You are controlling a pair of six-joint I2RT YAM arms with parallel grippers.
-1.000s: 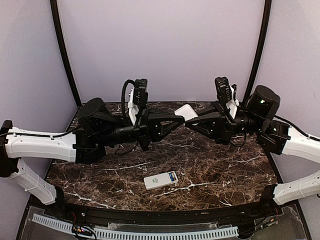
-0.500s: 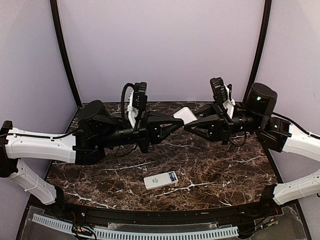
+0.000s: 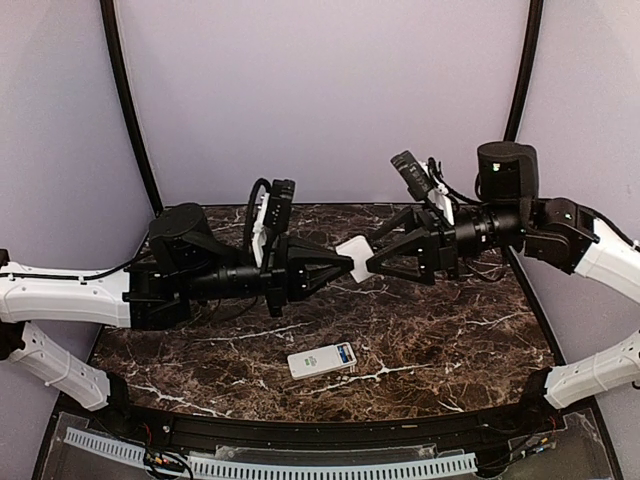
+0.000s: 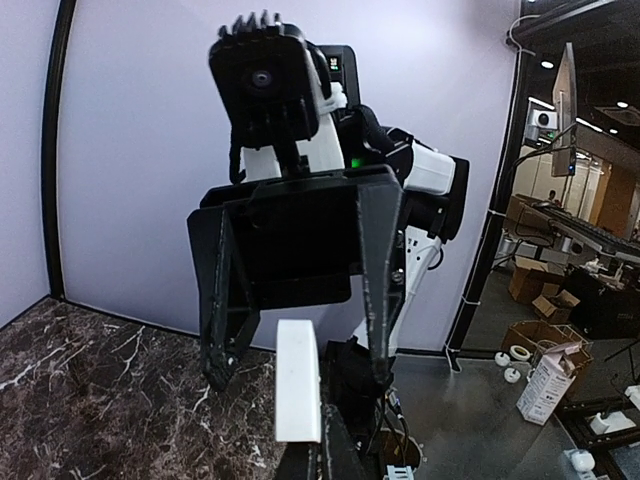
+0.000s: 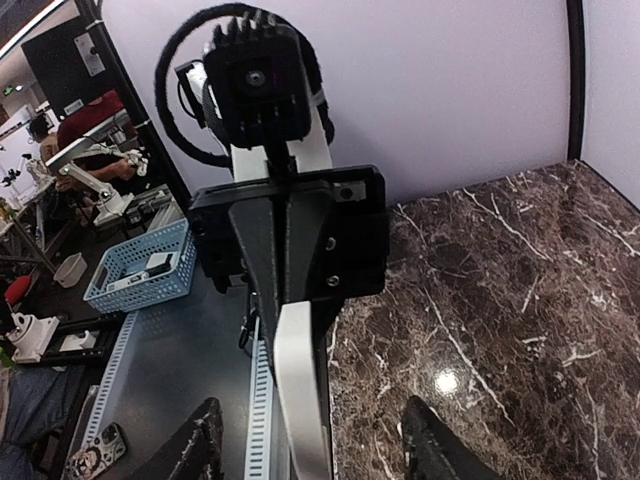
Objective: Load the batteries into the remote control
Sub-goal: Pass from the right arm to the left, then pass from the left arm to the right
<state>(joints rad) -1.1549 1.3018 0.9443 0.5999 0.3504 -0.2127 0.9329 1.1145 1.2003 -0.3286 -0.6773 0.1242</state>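
The white remote control [image 3: 320, 361] lies flat on the marble near the front middle, with a blue patch, seemingly a battery [image 3: 346, 352], at its right end. No other battery shows. My left gripper [image 3: 350, 262] is shut on a small flat white plastic panel [image 3: 355, 248] and holds it in the air above the table's middle. The left wrist view shows the panel [image 4: 298, 380] edge-on. My right gripper [image 3: 371, 261] faces the left one, open, its fingers either side of the panel's far end [image 5: 302, 400] without closing on it.
The dark marble table [image 3: 450, 340] has a black rail along its front edge. Curved black posts stand at the back left and right corners. A blue basket [image 5: 140, 265] sits off the table.
The white panel has moved down and to the left with my left gripper. My right arm has turned its wrist, staying at the panel.
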